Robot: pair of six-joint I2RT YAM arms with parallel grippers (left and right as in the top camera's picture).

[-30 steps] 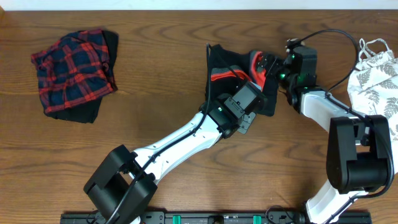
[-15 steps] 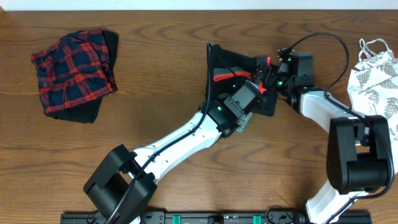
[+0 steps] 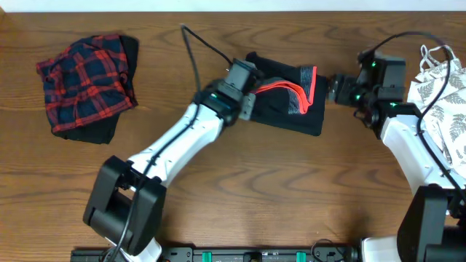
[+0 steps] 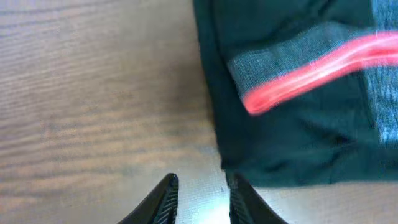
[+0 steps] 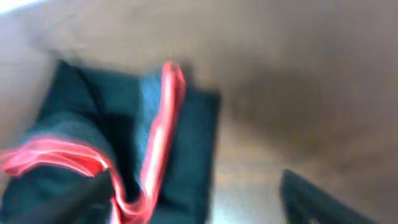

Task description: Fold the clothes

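Claws first: your left gripper sits barely parted, empty, at the left edge of the folded black leggings with coral-red waistband, mid-table; right gripper gapes empty just right. Looks soft, limp: pinch a corner.

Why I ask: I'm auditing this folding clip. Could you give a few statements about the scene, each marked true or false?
1. The leggings lie on the table between the left gripper and the right gripper. True.
2. The plaid cloth lies at the right edge. False: it lies far left; the white top is at the right.
3. The left gripper clamps the leggings. False: its jaws stand slightly apart over bare table beside the leggings' edge, empty.
4. The right gripper is open. True.
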